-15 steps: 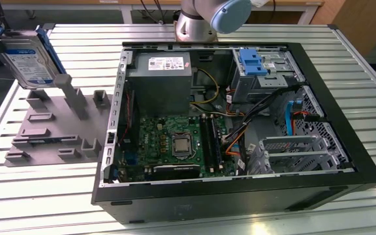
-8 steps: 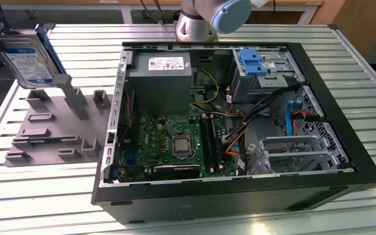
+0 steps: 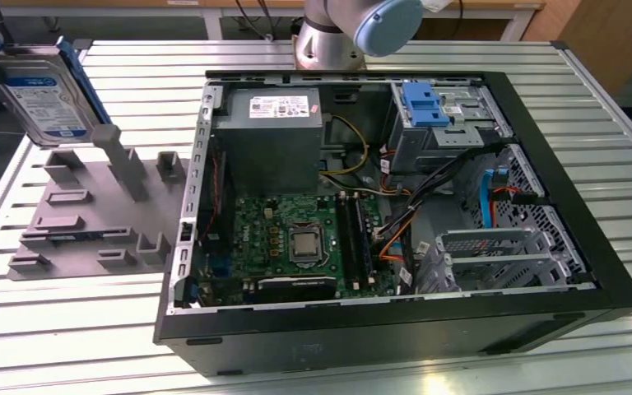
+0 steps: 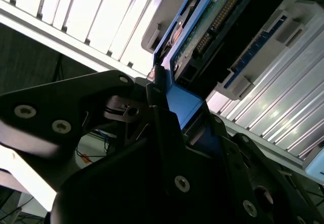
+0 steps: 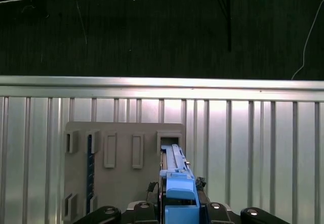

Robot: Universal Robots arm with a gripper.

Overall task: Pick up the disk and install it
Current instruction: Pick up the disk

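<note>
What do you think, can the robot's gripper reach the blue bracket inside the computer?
Probably yes: the case lies open, nothing covers the blue bracket, though the gripper holds the disk.

A wide silver-grey metal table top of long ribbed slats (image 3: 624, 107) spreads across the exterior view, and bright light glares off the slats along its near edge, strongest toward the exterior view's right. Beyond its far edge stands a light wooden workbench on white legs (image 3: 503, 13), with a brown wooden panel (image 3: 612, 37) at the exterior view's right. In the first wrist view a dark grey speckled floor (image 5: 152, 27) lies past the table's rim, with thin pale cables (image 5: 81, 21) trailing across it.
</note>
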